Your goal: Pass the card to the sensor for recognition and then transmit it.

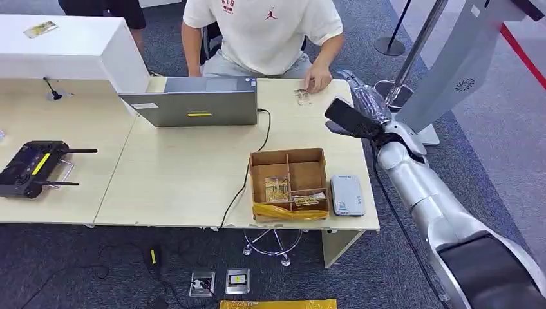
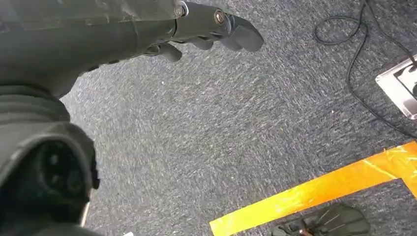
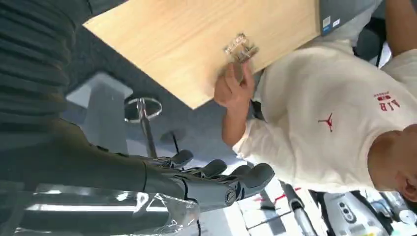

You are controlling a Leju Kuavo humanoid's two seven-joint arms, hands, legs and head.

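Silver right arm stretched past table corner | right hand point(image 3: 216, 179) empty, fingers apart | left hand point(image 2: 206, 29) hangs, fingers loosely curled, empty

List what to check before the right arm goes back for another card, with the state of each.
1. Right hand holds nothing: ok, fingers apart, no card in it.
2. Passed cards taken over: ok, they lie on the table under the person's hand.
3. Cards left in the cardboard box: ok, some lie in its near compartments.
4. Card reader unobstructed: ok, it lies bare beside the box.
5. Left hand out of the way: ok, it hangs over the carpet.
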